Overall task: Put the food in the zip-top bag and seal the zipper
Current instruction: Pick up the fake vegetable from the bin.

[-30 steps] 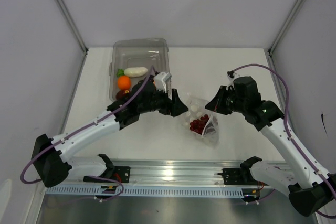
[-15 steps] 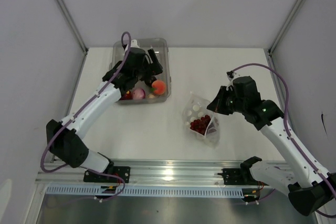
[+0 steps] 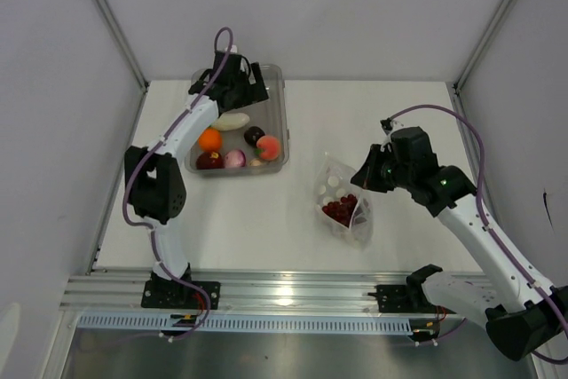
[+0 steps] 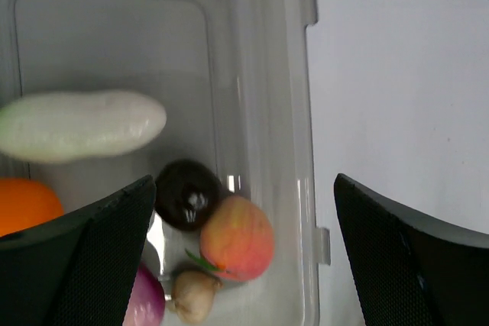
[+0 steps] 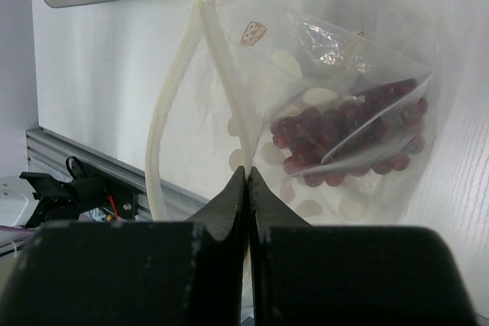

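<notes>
The zip-top bag (image 5: pixel 359 66) bears a small brown logo (image 5: pixel 254 33), lettering illegible

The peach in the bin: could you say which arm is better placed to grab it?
Left: its jaws hang open over the bin holding the peach; the right jaws are shut on the bag.

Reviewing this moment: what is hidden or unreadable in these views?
Left wrist view: orange round fruit cut by the frame edge and a gripper finger; pink bulb mostly behind that finger.
Top view: clear zip-top bag's zipper too thin to read.
Right wrist view: right gripper covers the pinched zipper section.
</notes>
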Robot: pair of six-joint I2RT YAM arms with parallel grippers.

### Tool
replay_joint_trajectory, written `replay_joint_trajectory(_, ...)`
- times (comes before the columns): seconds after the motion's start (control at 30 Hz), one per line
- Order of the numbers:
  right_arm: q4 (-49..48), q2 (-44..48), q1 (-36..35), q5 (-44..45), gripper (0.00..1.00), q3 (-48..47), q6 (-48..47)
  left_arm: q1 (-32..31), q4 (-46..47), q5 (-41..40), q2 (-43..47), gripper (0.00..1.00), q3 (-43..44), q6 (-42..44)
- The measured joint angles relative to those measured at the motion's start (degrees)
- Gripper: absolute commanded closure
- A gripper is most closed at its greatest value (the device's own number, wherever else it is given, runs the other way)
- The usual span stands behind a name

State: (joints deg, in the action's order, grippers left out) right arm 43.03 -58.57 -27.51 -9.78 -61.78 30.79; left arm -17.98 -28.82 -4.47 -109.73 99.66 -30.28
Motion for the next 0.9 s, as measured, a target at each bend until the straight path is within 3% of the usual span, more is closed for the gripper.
replay_joint_trajectory(0.23, 0.0, 0.0, 0.0, 0.4, 1.0, 0.0, -1.3, 3.4, -0.1, 8.0, -6.8, 0.01, 12.3, 20.9)
replay_joint_trajectory(0.67, -0.5, -1.7, 0.4, -2.5, 1.0, 0.3, -4.5, 3.4, -6.5, 4.2, -11.7, 0.01, 12.8, 54.7)
replay_joint_trajectory(0.9, -0.4, -1.4, 0.6, -6.2, 1.0, 1.5, -5.4, 3.4, -7.8, 2.7, -12.4, 0.01, 13.0, 63.9)
